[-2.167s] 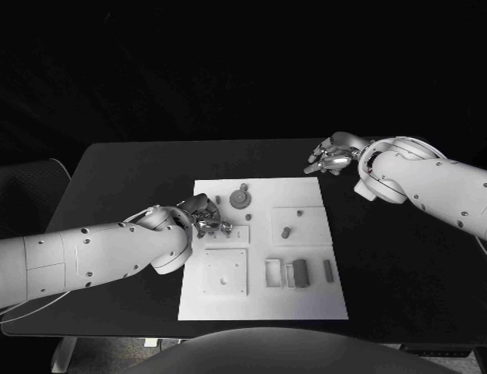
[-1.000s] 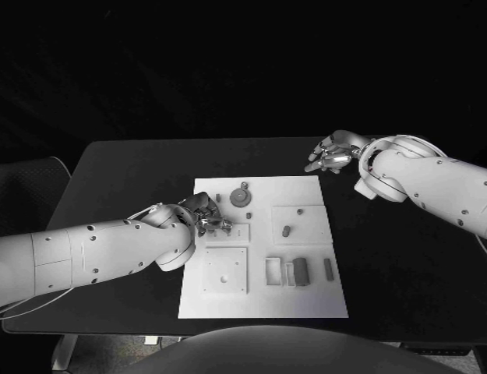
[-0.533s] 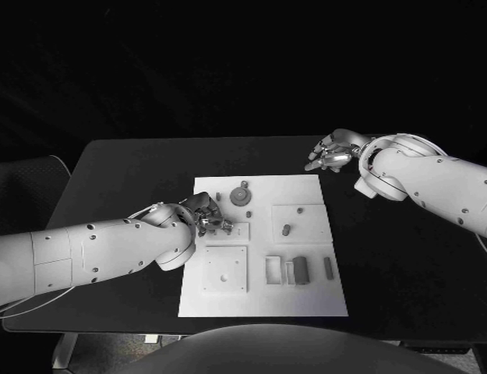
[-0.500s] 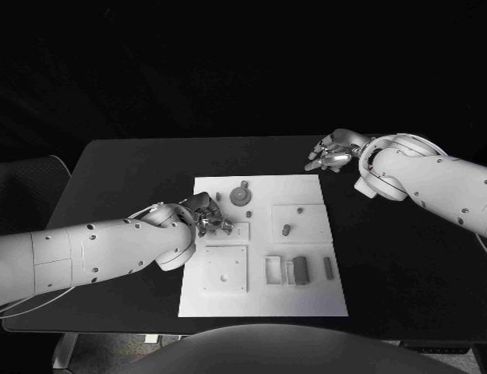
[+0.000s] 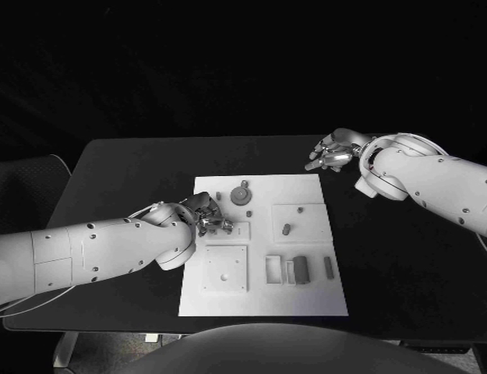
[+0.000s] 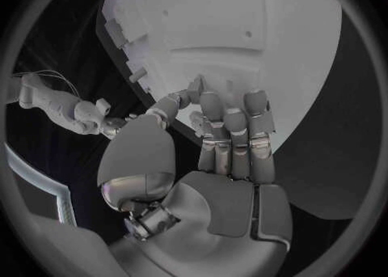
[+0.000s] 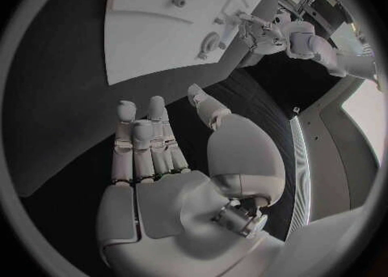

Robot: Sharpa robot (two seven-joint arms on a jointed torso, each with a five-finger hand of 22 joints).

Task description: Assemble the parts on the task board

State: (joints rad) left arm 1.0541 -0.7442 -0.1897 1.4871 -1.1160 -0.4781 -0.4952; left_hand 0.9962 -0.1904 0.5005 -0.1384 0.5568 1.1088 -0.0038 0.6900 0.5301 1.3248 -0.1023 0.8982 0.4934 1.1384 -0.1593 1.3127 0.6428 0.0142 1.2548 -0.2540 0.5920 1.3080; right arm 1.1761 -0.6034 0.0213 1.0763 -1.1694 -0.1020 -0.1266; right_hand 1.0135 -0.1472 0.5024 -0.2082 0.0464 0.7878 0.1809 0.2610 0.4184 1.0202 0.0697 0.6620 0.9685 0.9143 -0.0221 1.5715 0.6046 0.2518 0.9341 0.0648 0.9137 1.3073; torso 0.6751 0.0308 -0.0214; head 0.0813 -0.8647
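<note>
At centre-left of the head view, the left hand point(image 5: 205, 216) remained bunched over the task board point(image 5: 263, 246)'s left edge, its grasp indiscernible; the right hand point(image 5: 331, 153), empty and loosely spread, stayed beyond the upper-right corner. Little had shifted; assembly seemed paused.

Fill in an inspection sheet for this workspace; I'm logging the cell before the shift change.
Surface: black table, bare around the board.
Job's things: white board mid-table; small grey parts on it, a round part near its far edge.
Clutter: nothing seen.
Hands: left hand over the board's left edge, fingers curled, hold unclear; right hand open, off the far right corner.
Cables: thin cable under the left arm.
Surroundings: dark.
</note>
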